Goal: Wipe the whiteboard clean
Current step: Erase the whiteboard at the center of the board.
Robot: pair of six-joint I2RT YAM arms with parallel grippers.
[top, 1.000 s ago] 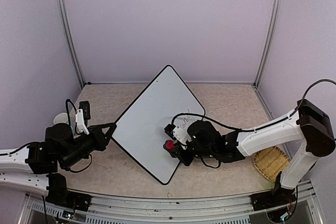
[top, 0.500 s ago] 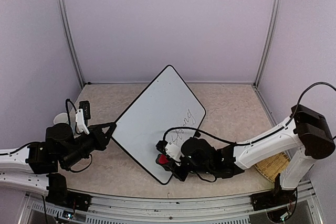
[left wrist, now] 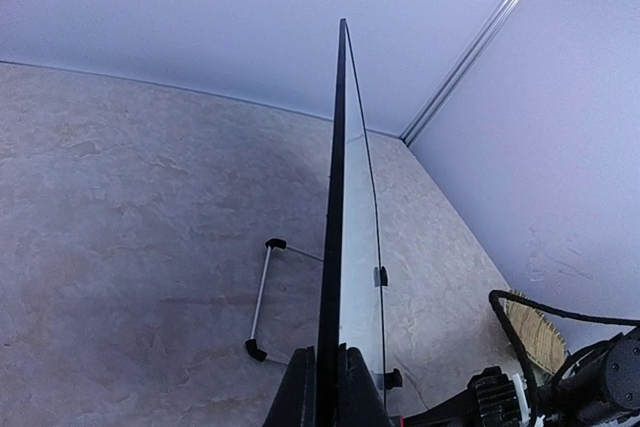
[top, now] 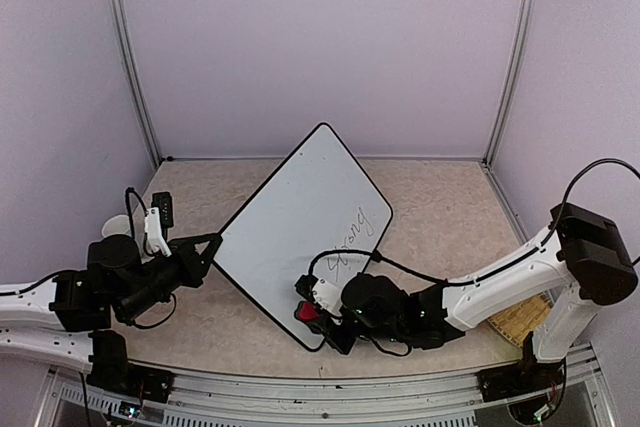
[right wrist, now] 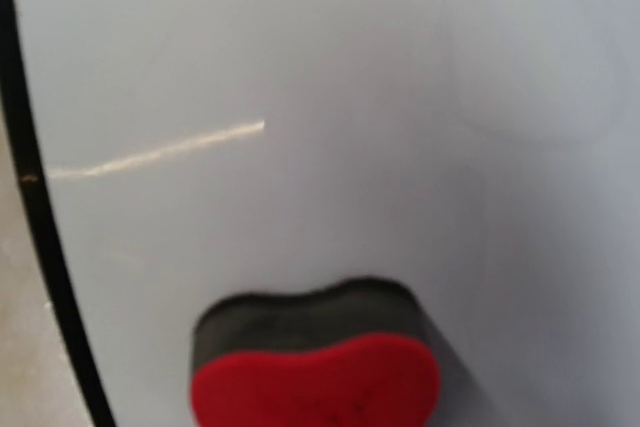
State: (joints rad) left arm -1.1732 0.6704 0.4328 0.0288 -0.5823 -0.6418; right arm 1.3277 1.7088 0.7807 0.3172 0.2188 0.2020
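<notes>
Top view: I see the whiteboard (top: 285, 212) standing tilted on the counter (top: 440, 202). I cannot read its black cursive handwriting (top: 348, 235). The left hand (top: 211, 247) clamps its left corner. The right hand (top: 325, 309), grasping a red eraser (top: 309, 312), has slid to the lower corner, uncovering the handwriting.
Left wrist view: the whiteboard runs edge-on between clenched fingers (left wrist: 297, 392).
Right wrist view: the red eraser presses the white surface beside the black frame (right wrist: 40, 247).

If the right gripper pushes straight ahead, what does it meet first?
The whiteboard face, close ahead near its black-framed edge; the eraser in the right gripper would touch first. Whether they already touch, I cannot tell.
</notes>
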